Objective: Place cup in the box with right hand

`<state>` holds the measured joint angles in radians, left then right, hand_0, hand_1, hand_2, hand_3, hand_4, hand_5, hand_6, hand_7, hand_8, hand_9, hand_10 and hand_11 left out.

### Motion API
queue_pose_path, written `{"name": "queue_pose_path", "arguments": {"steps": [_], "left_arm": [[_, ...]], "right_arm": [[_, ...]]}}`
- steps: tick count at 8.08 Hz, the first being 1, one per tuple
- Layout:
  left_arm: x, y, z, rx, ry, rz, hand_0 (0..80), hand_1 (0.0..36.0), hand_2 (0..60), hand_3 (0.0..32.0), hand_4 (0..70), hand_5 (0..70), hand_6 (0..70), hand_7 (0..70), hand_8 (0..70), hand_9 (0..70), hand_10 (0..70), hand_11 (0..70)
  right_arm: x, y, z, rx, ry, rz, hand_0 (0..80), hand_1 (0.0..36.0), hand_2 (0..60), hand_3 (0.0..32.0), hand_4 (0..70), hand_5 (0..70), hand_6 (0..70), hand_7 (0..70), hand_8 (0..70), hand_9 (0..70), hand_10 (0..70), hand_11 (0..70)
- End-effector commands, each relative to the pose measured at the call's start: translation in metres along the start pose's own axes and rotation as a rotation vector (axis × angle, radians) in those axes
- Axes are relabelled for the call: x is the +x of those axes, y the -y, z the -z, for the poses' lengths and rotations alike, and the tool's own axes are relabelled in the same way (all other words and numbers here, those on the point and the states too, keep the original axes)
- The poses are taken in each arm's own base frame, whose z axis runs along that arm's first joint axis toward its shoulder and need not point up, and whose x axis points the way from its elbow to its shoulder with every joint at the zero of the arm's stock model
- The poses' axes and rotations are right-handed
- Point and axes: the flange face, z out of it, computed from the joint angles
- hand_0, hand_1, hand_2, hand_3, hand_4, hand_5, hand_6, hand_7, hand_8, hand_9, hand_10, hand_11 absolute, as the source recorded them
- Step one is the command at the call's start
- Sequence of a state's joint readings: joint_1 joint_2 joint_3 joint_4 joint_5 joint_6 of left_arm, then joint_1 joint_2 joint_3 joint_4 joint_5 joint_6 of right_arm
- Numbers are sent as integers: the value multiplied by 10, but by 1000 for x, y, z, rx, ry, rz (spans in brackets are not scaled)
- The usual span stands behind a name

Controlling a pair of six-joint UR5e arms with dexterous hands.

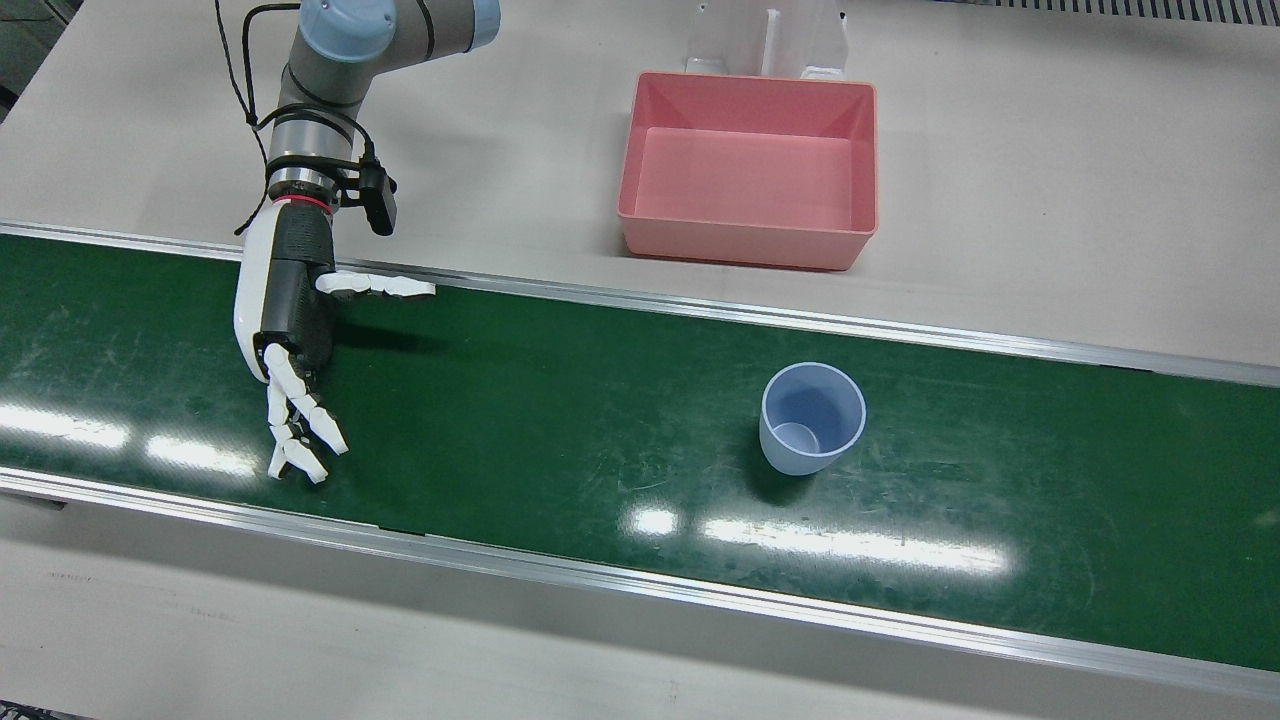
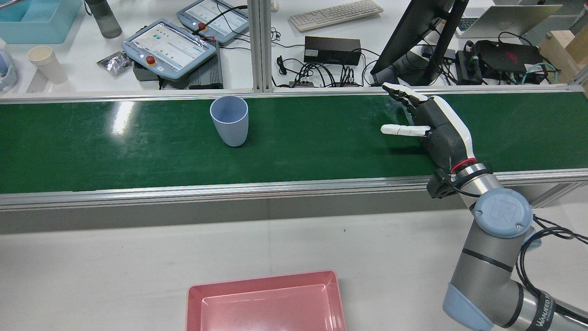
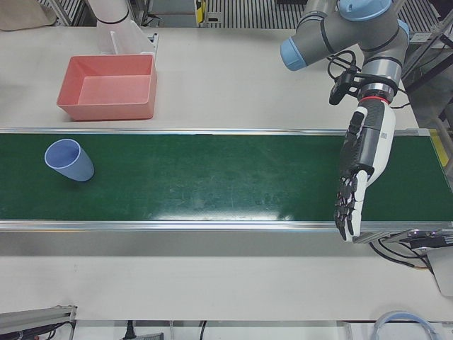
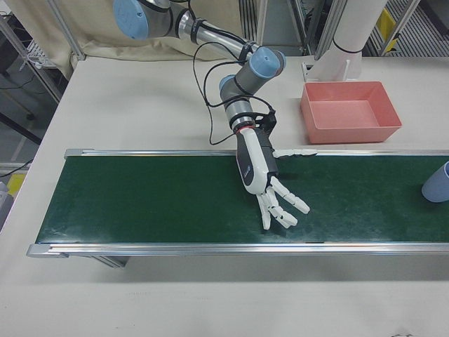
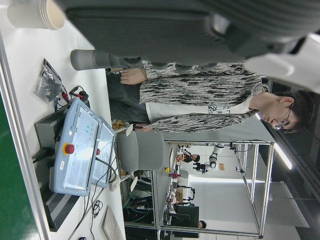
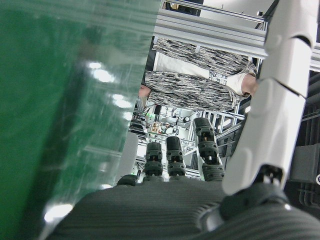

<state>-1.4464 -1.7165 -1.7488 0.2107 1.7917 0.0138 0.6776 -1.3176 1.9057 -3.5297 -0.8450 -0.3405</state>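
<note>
A pale blue cup (image 1: 810, 418) stands upright on the green belt; it also shows in the rear view (image 2: 229, 120), the left-front view (image 3: 69, 161) and the right-front view (image 4: 438, 182). The pink box (image 1: 742, 246) sits empty on the table beyond the belt, also in the rear view (image 2: 266, 301) and the right-front view (image 4: 351, 130). My right hand (image 1: 290, 330) hovers open over the belt, thumb spread, far from the cup; it also shows in the rear view (image 2: 432, 124) and the right-front view (image 4: 263, 175). My left hand (image 3: 357, 177) is open and empty over the belt's other end.
The belt (image 1: 560, 420) has aluminium rails along both edges. A white pedestal (image 1: 765, 40) stands behind the box. Beyond the belt's near rail lie teach pendants (image 2: 167, 46), cables, a monitor stand (image 2: 413, 41) and paper cups (image 2: 46, 64).
</note>
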Motion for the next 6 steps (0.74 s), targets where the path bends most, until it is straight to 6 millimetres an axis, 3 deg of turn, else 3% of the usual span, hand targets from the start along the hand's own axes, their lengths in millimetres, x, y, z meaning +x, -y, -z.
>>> {"name": "queue_pose_path", "arguments": {"steps": [1, 6], "left_arm": [[0, 0, 0, -1, 0, 0, 0, 0, 0, 0, 0, 0, 0, 0, 0, 0, 0, 0], [0, 0, 0, 0, 0, 0, 0, 0, 0, 0, 0, 0, 0, 0, 0, 0, 0, 0]], "right_arm": [[1, 1, 1, 1, -3, 2, 511, 188, 67, 0, 27, 66, 63, 259, 108, 147, 0, 7], [5, 5, 0, 9, -9, 12, 508, 185, 73, 0, 33, 65, 65, 265, 109, 150, 0, 12]]}}
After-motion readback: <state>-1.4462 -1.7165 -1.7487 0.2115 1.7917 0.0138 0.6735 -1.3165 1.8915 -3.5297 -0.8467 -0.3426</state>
